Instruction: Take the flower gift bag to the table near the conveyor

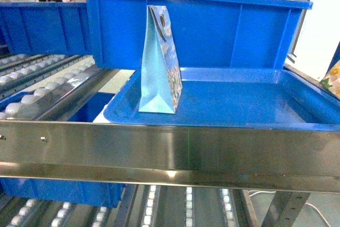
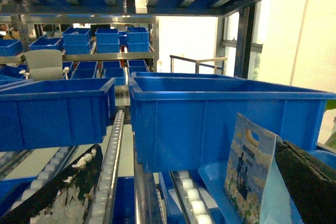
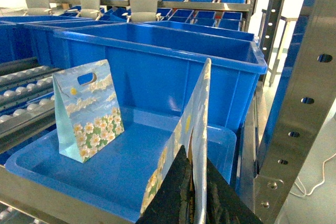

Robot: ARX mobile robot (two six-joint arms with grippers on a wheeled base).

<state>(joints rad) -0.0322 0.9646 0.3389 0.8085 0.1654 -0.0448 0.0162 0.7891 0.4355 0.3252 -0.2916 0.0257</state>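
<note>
Right tool is clamped on one flower gift bag, lifting it from the blue tray; next, carry it to the counter; left tool's fingers spread apart

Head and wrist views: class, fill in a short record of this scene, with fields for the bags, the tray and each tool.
standing gift bag: upright in the tray's left part, handle hole on top
blue tray: in front of a large blue bin
second gift bag: held edge-on by the right tool
left tool: open, holding nothing
conveyor rollers: left of the tray
</note>
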